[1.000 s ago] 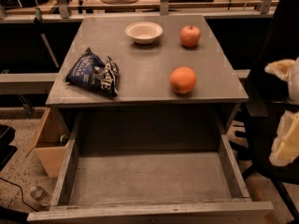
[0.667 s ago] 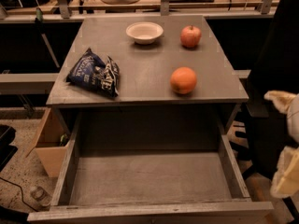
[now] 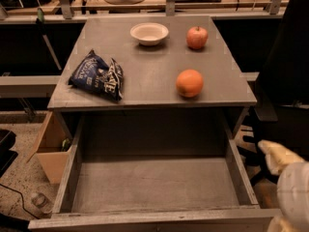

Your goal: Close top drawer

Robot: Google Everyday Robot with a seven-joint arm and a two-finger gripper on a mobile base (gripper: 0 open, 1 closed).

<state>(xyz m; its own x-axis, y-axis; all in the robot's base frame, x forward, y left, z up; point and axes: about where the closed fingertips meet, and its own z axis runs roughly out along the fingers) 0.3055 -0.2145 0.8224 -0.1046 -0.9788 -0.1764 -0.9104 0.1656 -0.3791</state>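
Observation:
The top drawer [image 3: 154, 185] is pulled fully out from under the grey cabinet top [image 3: 149, 71]. It is wide, shallow and grey, and its inside holds nothing. Its front edge [image 3: 145, 221] runs along the bottom of the camera view; the knob is out of view. My gripper [image 3: 285, 173] is at the lower right, just outside the drawer's right wall, with one pale fingertip [image 3: 273, 153] pointing up-left and a white rounded part below it.
On the cabinet top lie a dark blue chip bag [image 3: 98, 75], a white bowl [image 3: 149, 33], an apple [image 3: 197, 36] and an orange [image 3: 189, 83]. A cardboard box [image 3: 48, 151] stands on the floor at the left. A dark chair [image 3: 285, 76] is at the right.
My gripper has dropped lower along the right edge of the view, from beside the cabinet top down to the drawer's right front corner. The drawer and the things on top have not moved.

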